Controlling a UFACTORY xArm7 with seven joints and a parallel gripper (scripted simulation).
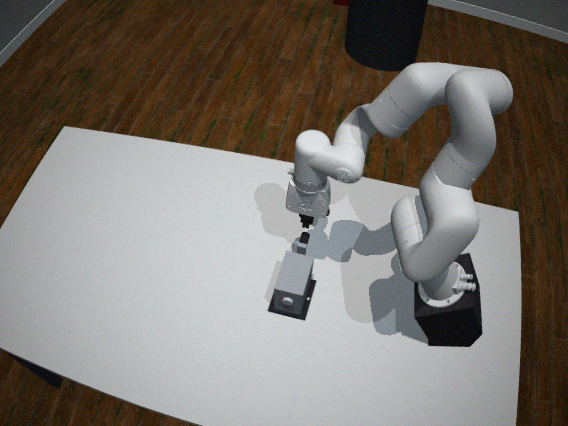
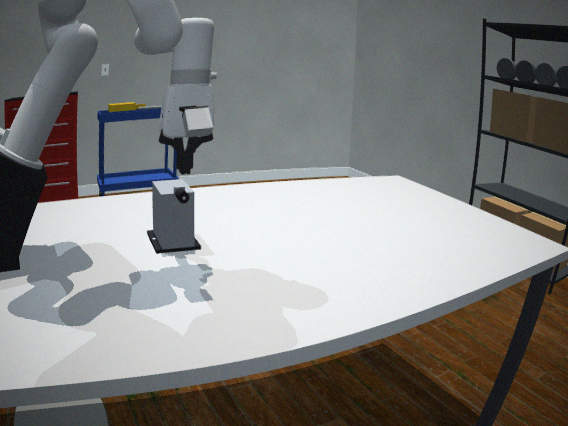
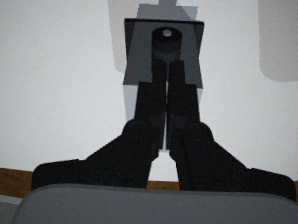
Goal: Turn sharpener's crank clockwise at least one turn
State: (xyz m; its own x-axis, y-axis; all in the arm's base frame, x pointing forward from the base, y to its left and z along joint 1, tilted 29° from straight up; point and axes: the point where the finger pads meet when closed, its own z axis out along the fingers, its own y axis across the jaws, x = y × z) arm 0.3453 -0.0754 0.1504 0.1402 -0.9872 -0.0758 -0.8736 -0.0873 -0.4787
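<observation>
The pencil sharpener (image 1: pixel 293 276) (image 2: pixel 171 220) (image 3: pixel 141 46) is a grey box on a black base (image 1: pixel 282 309) (image 2: pixel 175 246), standing on the white table (image 1: pixel 125 240) (image 2: pixel 350 240). Its dark crank knob (image 1: pixel 304 236) (image 2: pixel 181 195) (image 3: pixel 166 36) is at the top of its circle, at the sharpener's end that faces the gripper. My gripper (image 1: pixel 306 225) (image 2: pixel 185 169) (image 3: pixel 166 79) points straight down just above the knob, with a small gap. Its fingers are shut together with nothing between them.
The arm's black base block (image 1: pixel 448 312) stands on the table right of the sharpener. A dark cylinder (image 1: pixel 385 30) stands on the floor behind. Off the table are a blue cart (image 2: pixel 131 145), a red cabinet (image 2: pixel 61 145) and a black shelf rack (image 2: pixel 520 125).
</observation>
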